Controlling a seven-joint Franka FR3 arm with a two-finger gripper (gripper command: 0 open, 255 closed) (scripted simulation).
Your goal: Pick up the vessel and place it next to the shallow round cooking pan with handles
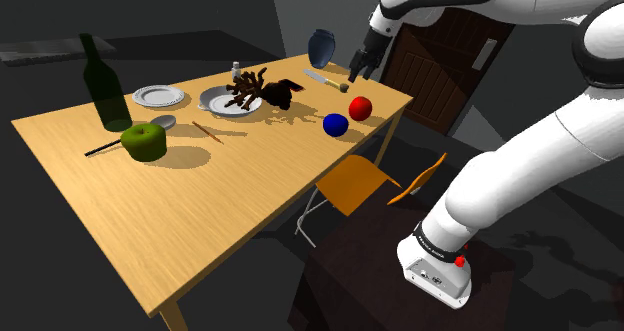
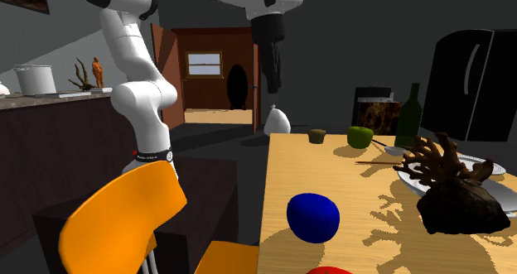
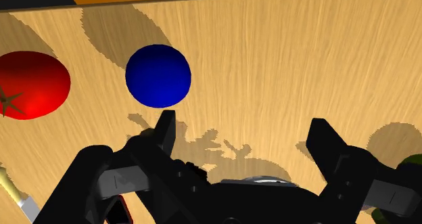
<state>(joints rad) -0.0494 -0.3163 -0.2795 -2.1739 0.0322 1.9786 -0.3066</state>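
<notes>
At the far corner of the worktop [image 1: 200,209], close to both edges, the vase [image 1: 320,47] stands upright and apart from everything else; it looks blue-grey in the shoulder view. The end effector [image 1: 360,67] hangs in the air well away from it, toward the shoulder view's right. It is released: in the wrist view its fingers [image 3: 166,131] stand apart with nothing between them, over bare wood near a blue ball [image 3: 157,76] and a red tomato [image 3: 30,85]. The shallow silver pan [image 1: 210,102] lies further along the worktop under a dark branching object [image 1: 262,91], with a knife [image 1: 325,79] between it and the vase.

Likely hazards:
- A finger that meets the vase off-centre could tip it or push it over the nearby edge.
- A grasp on the curved body may slip.
- During the carry, the branches could catch the vase, and they crowd the space beside the pan.
</notes>
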